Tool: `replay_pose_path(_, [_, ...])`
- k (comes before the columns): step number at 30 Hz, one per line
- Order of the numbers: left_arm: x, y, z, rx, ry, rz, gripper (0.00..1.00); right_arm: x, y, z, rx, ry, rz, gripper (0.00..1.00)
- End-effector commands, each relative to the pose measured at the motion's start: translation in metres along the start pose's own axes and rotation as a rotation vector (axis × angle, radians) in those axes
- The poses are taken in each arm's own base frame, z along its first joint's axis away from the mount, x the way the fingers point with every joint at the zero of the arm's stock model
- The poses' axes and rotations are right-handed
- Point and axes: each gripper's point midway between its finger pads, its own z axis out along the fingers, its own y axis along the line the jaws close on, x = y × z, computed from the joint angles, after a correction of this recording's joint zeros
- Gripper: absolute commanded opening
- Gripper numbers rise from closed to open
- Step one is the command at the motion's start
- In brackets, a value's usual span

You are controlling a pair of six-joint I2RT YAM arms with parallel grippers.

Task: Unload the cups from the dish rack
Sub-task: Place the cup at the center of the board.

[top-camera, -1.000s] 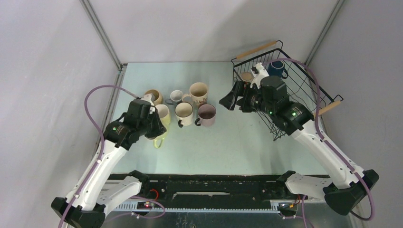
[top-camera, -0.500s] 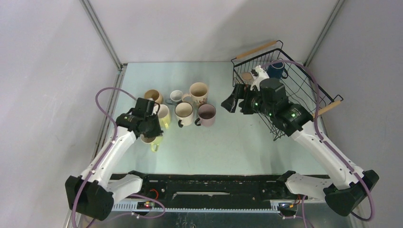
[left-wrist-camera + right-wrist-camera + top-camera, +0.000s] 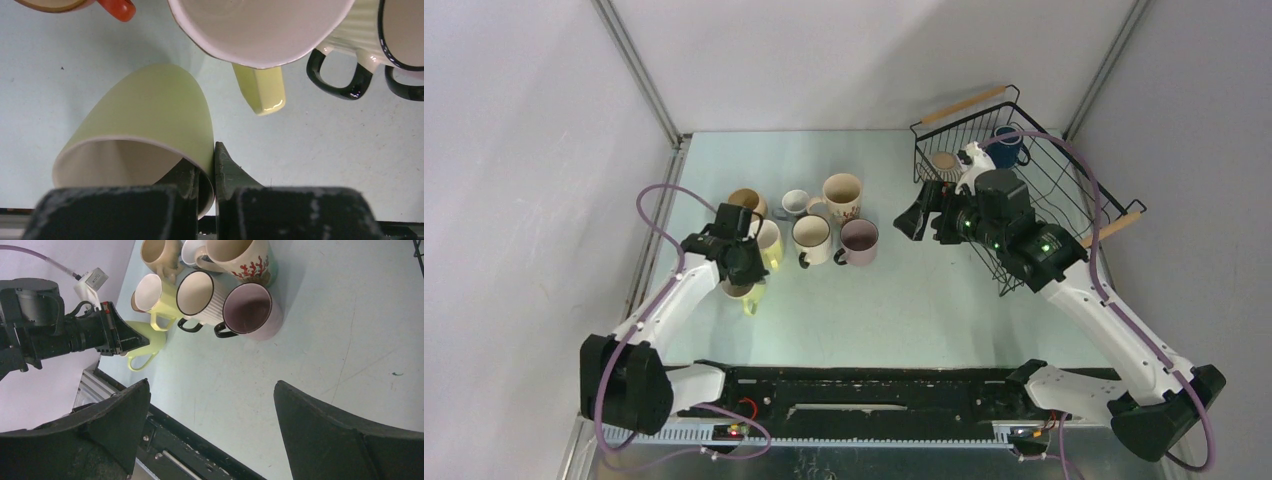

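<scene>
one pale yellow-green cup (image 3: 145,107) has its wall pinched in our left gripper (image 3: 206,162); our right gripper (image 3: 211,390) gapes empty beside the dish rack (image 3: 1079,190).

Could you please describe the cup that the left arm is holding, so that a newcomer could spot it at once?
Look at the cluster of cups on the left half of the table; at its near-left edge is a pale yellow-green cup. Like its neighbours, it is upright, with the left tool pinching its rim.
</scene>
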Motion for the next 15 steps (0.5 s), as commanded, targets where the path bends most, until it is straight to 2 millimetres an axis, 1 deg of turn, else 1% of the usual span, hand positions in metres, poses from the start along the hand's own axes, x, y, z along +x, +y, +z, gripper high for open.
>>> replay_pose_path(1, [-0.0115,0.0039,0.0090,-0.011,-0.053,0.020,0.00,-0.0064,-0.0024,-0.0095,0.008,-0.037,-0.015,1.00])
replay_pose_path(8, [-0.0066,0.0102,0.0146,-0.034,-0.041,0.026,0.00,-0.0059,-0.0036,-0.0101,0.014,-0.036,-0.010,1.00])
replay_pose_path(9, [-0.0062,0.0104,0.0151,-0.034,-0.040,0.026,0.02,-0.0065,-0.0037,-0.0102,0.014,-0.038,-0.007,1.00])
replay_pose_path(14, [-0.0063,0.0094,0.0155,-0.027,-0.041,0.028,0.18,-0.0062,-0.0023,-0.0084,0.009,-0.036,0.000,1.00])
replay_pose_path(15, [-0.0065,0.0092,0.0150,-0.025,-0.043,0.029,0.20,-0.0062,-0.0022,-0.0084,0.009,-0.036,0.002,1.00])
